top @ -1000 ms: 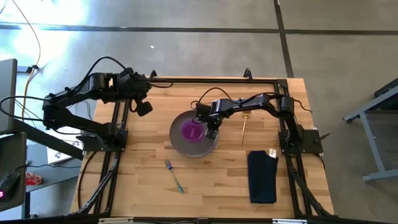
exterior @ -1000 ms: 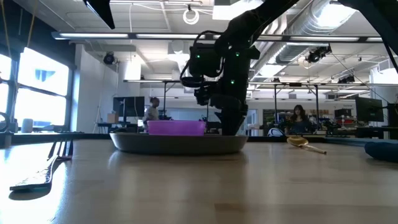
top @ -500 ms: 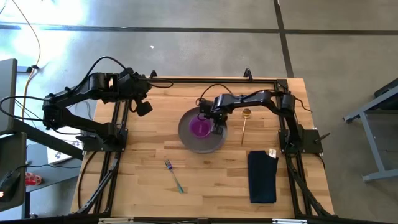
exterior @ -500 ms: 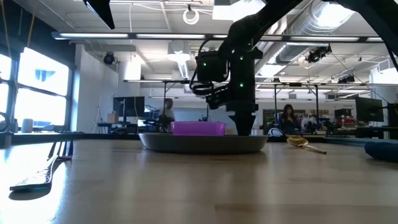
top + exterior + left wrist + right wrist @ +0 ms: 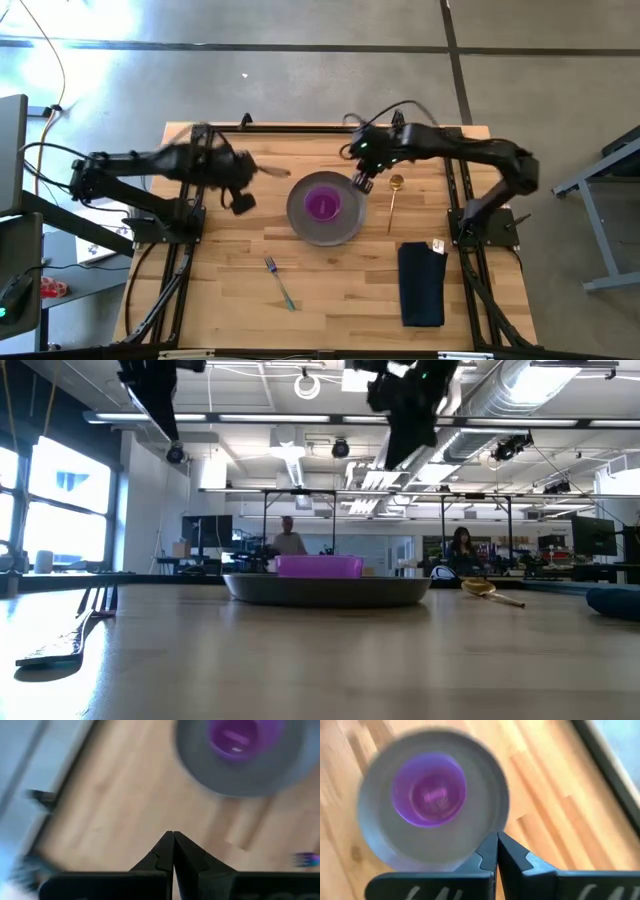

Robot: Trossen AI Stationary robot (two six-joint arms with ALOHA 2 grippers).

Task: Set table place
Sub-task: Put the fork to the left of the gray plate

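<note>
Plate (image 5: pixel 323 208) sits mid-table with the purple bowl (image 5: pixel 322 204) on it, and the right claw (image 5: pixel 361 183) hangs above the plate's right edge, fingers pressed together, holding nothing. Spoon (image 5: pixel 394 200) lies just right, but the fork is probably next: spread the left claw's fingers wide and come straight down over the handle. Left claw (image 5: pixel 173 851) hovers left of the plate, closed and empty.

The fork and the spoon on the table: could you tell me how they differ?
The fork has a teal handle and lies near the front, left of the plate; the spoon is gold all over and lies right of the plate. The fork lies slanted, the spoon nearly straight. Both lie flat on the table, untouched.
</note>
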